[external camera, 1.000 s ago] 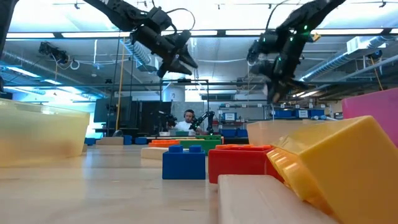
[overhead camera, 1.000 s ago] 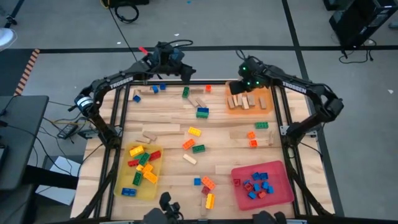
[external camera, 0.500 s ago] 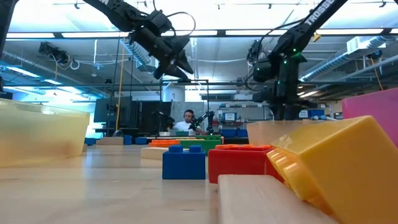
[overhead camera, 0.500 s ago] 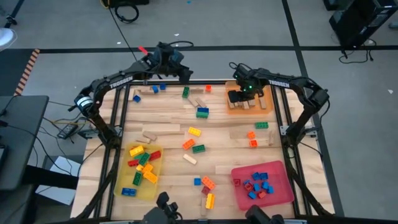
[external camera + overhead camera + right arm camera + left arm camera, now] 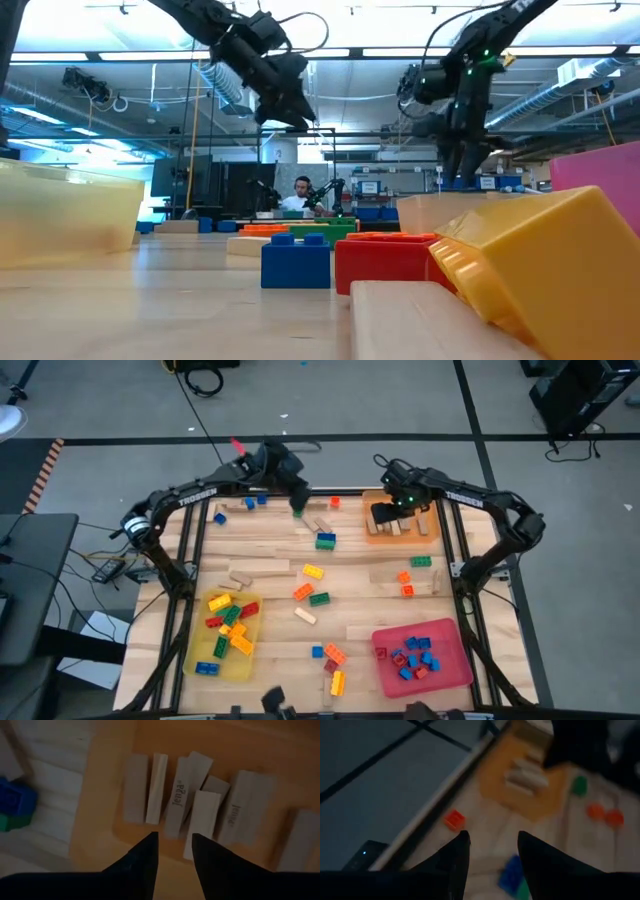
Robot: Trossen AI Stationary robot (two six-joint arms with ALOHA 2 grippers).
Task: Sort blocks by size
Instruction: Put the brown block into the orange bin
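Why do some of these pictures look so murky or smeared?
Left wrist view: motion-smeared, the orange tray soft. Right wrist view: dim, yet the wooden blocks stay readable. Low view: near yellow brick looms blurred; ceiling lights glare.

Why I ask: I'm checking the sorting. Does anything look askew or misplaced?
In the orange tray the tan wooden blocks lie crooked, some overlapping, not in a row. Many blocks, such as a yellow one, lie loose on the table, unsorted. Nothing looks damaged.
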